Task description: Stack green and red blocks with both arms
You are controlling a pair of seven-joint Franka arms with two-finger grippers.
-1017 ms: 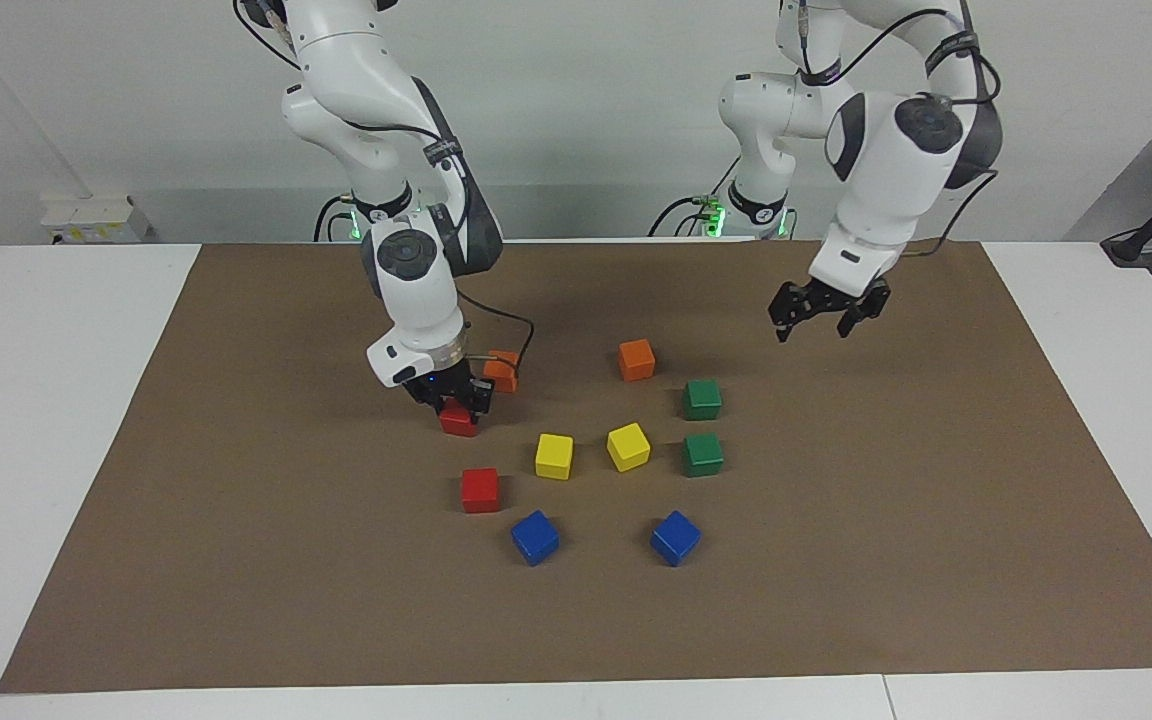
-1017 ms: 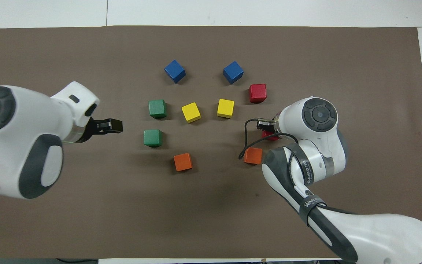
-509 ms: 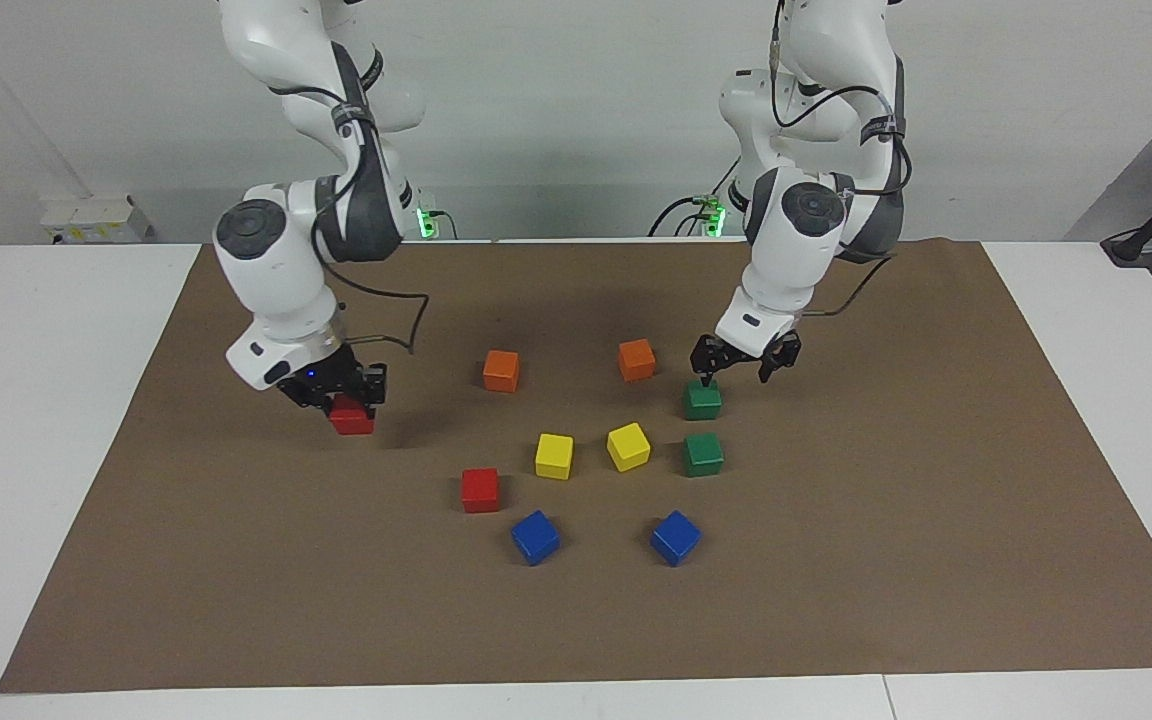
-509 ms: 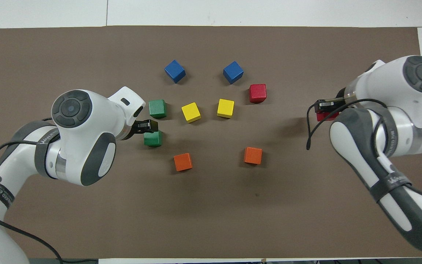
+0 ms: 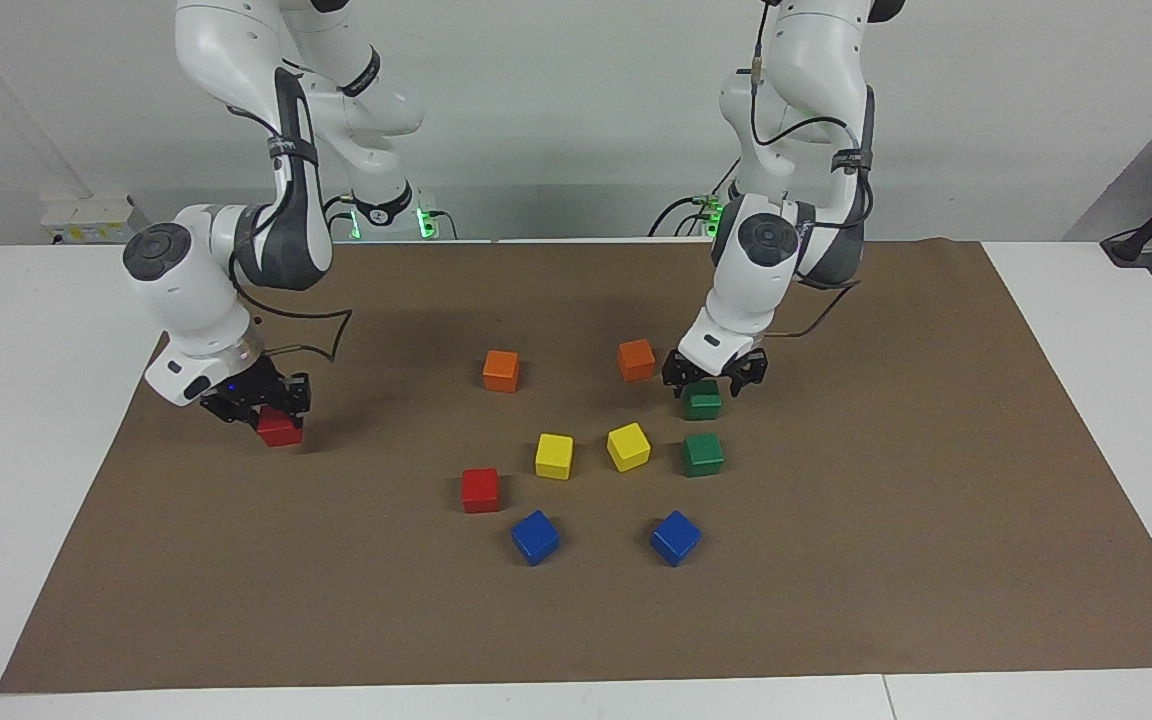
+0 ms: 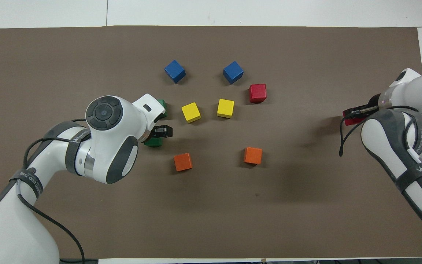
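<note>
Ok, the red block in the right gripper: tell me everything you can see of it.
The red block is a small matte bright red cube, plain-faced. The right gripper is shut on its upper part, so only the lower part shows. It sits level, low over the brown mat near the right arm's end; it does not touch the mat.

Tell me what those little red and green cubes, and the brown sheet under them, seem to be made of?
The red cube and the green cube look like painted wood, possibly plastic: flat even colour, crisp edges, no gloss or glare. The brown sheet looks like matte paper or thin card: dull, uniform, one corner lifting slightly by the left arm's base. The look alone cannot settle it.
</note>
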